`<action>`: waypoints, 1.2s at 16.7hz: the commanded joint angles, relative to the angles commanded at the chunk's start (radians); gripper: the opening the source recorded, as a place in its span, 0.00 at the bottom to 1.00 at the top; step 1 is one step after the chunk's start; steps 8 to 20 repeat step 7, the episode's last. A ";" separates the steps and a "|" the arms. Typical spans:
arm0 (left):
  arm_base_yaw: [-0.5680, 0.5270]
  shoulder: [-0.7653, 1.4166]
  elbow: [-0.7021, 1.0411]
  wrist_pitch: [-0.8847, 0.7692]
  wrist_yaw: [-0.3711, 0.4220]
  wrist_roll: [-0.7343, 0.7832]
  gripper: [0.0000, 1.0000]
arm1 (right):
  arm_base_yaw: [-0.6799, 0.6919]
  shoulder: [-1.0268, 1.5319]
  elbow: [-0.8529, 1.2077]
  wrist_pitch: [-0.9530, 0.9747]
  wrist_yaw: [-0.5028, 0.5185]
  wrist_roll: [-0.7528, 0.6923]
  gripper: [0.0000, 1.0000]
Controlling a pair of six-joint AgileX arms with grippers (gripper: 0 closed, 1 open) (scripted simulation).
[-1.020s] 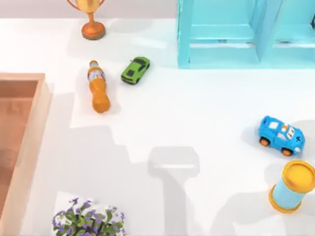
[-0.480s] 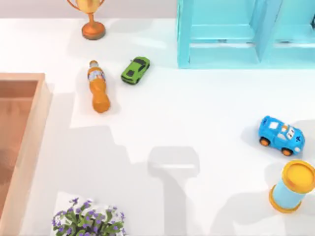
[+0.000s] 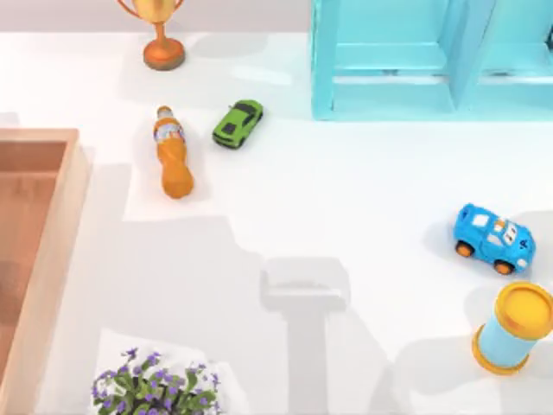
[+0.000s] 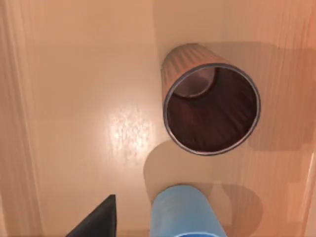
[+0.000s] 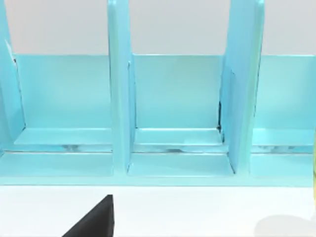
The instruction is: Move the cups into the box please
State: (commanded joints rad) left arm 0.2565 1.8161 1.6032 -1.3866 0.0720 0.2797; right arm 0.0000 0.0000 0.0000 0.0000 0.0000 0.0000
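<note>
Both cups stand on the floor of the box (image 3: 52, 225) at the desk's left: the brown cup (image 4: 210, 106) upright, the blue cup (image 4: 182, 212) close beside it. Whether either hand is spread, I cannot tell. From above, only the shadows have shifted since a second ago.

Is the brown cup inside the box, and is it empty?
Inside and empty: the brown cup stands on the box floor, its bare bottom visible.

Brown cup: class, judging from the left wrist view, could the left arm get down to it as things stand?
Probably yes. The brown cup stands upright on the box floor, mouth open to the camera, nothing over it. The light blue cup stands beside it, apart.
</note>
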 joint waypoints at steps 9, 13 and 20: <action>-0.006 0.009 0.259 -0.241 -0.001 -0.003 1.00 | 0.000 0.000 0.000 0.000 0.000 0.000 1.00; -0.006 0.009 0.259 -0.241 -0.001 -0.003 1.00 | 0.000 0.000 0.000 0.000 0.000 0.000 1.00; -0.006 0.009 0.259 -0.241 -0.001 -0.003 1.00 | 0.000 0.000 0.000 0.000 0.000 0.000 1.00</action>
